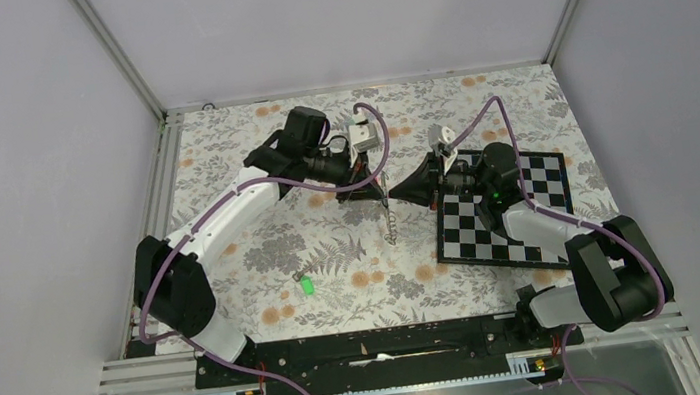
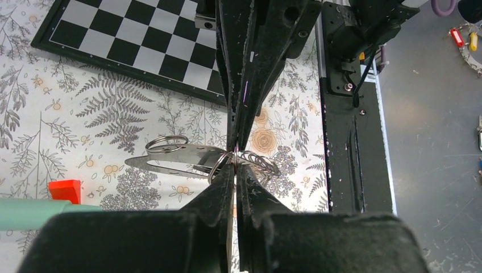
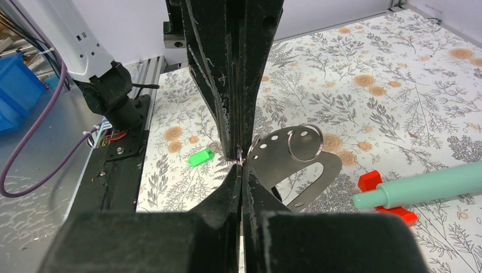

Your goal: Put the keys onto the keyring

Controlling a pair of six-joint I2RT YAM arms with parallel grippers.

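My left gripper [image 1: 381, 188] and right gripper [image 1: 398, 192] meet tip to tip above the middle of the table. Both are shut on a thin wire ring of the keyring [image 1: 390, 225], which hangs below them. In the left wrist view the keyring [image 2: 170, 156] is a flat grey metal loop with a split ring, just beyond my left gripper [image 2: 236, 163]. The right wrist view shows the keyring [image 3: 301, 165] beside my right gripper [image 3: 241, 163]. The green-headed key [image 1: 306, 285] lies on the cloth to the near left, also seen as a green tag [image 3: 200, 157]. I cannot pick out the darker key.
A chessboard [image 1: 504, 209] lies under the right arm. A teal stick [image 3: 420, 185] with a red base [image 3: 378, 182] lies close to the keyring. The black mounting rail [image 1: 374, 346] runs along the near edge, and frame walls surround the flowered cloth.
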